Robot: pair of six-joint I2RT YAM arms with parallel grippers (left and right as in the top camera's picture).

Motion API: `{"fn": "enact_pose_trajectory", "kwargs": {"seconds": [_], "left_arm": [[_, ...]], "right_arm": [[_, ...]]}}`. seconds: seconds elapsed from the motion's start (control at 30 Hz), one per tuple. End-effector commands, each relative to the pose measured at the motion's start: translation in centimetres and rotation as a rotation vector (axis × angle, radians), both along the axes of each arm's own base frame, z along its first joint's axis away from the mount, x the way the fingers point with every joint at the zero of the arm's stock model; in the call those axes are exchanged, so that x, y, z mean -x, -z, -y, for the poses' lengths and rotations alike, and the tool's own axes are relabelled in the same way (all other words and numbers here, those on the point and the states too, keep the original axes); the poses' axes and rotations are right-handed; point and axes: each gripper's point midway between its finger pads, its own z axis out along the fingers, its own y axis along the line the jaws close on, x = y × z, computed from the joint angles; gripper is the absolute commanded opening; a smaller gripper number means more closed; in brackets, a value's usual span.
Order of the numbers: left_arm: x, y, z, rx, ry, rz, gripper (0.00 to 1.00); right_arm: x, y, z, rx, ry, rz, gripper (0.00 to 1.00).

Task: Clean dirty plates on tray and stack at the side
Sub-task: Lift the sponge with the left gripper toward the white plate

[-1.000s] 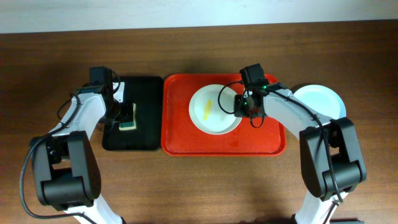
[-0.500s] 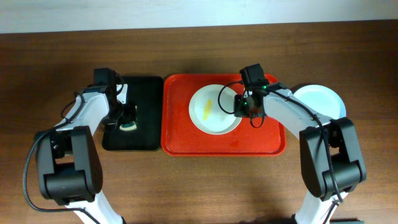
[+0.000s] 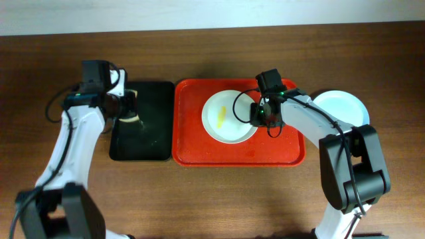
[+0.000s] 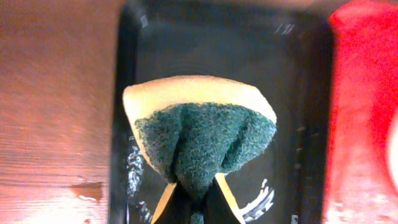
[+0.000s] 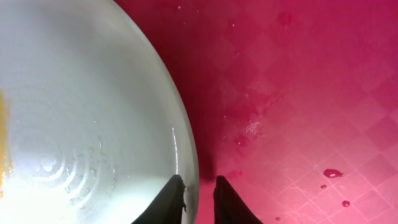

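Right gripper (image 3: 260,114) (image 5: 199,186): its fingers are slightly open and straddle the right rim of the white round shallow plate (image 3: 229,118) (image 5: 81,124). One finger is over the plate and one is over the tray.
White plate: it lies in the middle of the big red plastic tray with rounded corners (image 3: 279,149) (image 5: 298,93). It is smooth, shiny and wet, with a yellow smear (image 3: 222,116) left of its middle, away from the fingers.
Red tray floor: a faint diamond pattern with small water drops.
Left gripper (image 3: 123,109) (image 4: 194,198): squeezed tight on the sponge, over the left part of the black tray.
Sponge (image 3: 128,119) (image 4: 202,134): soft yellow foam with a rough green side, bent into a fold.
Narrow shiny black tray (image 3: 149,133) (image 4: 292,93): just left of the red tray, with wet streaks.
Pale aqua round plate (image 3: 342,106): on the brown wooden table (image 3: 212,199), just right of the red tray.
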Motion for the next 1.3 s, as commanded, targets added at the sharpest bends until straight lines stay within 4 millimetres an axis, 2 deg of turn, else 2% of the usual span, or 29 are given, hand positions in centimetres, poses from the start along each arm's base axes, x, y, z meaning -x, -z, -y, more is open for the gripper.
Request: {"fn": "enact_pose_trajectory", "kwargs": {"seconds": [0.0, 0.13, 0.17, 0.2, 0.67, 0.8, 0.9, 1.27], "left_arm": [[-0.2, -2.4, 1.2, 0.057, 0.021, 0.054, 0.00], [0.1, -1.9, 1.2, 0.057, 0.020, 0.039, 0.00], [0.1, -1.9, 1.2, 0.057, 0.020, 0.042, 0.00], [-0.1, -1.9, 1.2, 0.057, 0.021, 0.047, 0.00], [-0.3, -1.9, 1.1, 0.050, 0.018, 0.054, 0.00], [-0.4, -2.0, 1.1, 0.049, 0.018, 0.059, 0.00], [-0.4, -1.9, 1.1, 0.050, 0.018, 0.057, 0.00], [-0.6, 2.1, 1.4, 0.073, 0.025, -0.041, 0.00]], "right_arm": [[0.6, 0.8, -0.1, 0.002, -0.008, -0.025, 0.20], [0.1, 0.7, -0.2, -0.003, -0.008, -0.006, 0.19], [-0.1, 0.7, -0.3, -0.006, -0.008, 0.005, 0.15], [-0.3, 0.8, -0.4, -0.009, -0.008, 0.018, 0.04], [0.6, 0.8, -0.6, -0.029, -0.017, -0.011, 0.04], [1.1, -0.6, -1.4, -0.017, -0.056, 0.006, 0.04], [1.5, -0.8, -2.6, -0.013, -0.108, 0.014, 0.04], [2.9, -0.4, -2.5, -0.005, -0.114, -0.042, 0.04]]}}
